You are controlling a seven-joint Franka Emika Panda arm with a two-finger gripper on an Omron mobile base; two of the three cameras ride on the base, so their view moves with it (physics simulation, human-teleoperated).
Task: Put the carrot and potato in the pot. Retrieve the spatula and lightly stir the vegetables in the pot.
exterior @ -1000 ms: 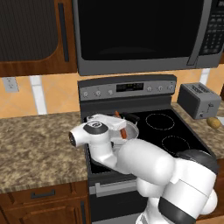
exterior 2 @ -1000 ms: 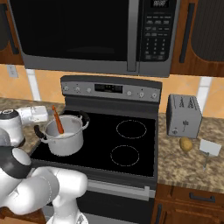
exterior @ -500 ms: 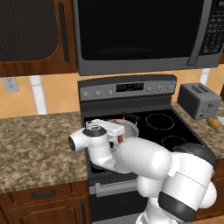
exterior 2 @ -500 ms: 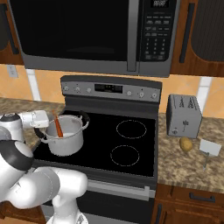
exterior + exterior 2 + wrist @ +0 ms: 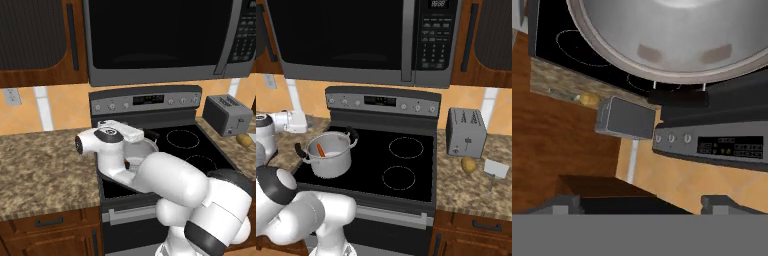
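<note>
The silver pot (image 5: 331,156) with black handles stands on the stove's front left burner. The orange carrot (image 5: 320,149) lies inside it, leaning on the wall. My gripper (image 5: 305,124) hangs just left of the pot's rim, open and holding nothing. In the hand view the fingertips (image 5: 562,202) stand wide apart and the pot's wall (image 5: 677,35) is close ahead. The arm partly hides the pot (image 5: 146,145) in the left base view. The tan potato (image 5: 469,164) rests on the right counter. A white flat-headed spatula (image 5: 495,170) lies beside it.
A grey toaster (image 5: 466,131) stands on the right counter behind the potato. The black stovetop (image 5: 406,165) has free burners to the right of the pot. The microwave (image 5: 366,40) hangs overhead. Granite counter (image 5: 45,170) extends to the left.
The gripper held the carrot upright in the pot, then opened and let it go. The carrot now lies in the pot and the hand has drawn back to the left.
</note>
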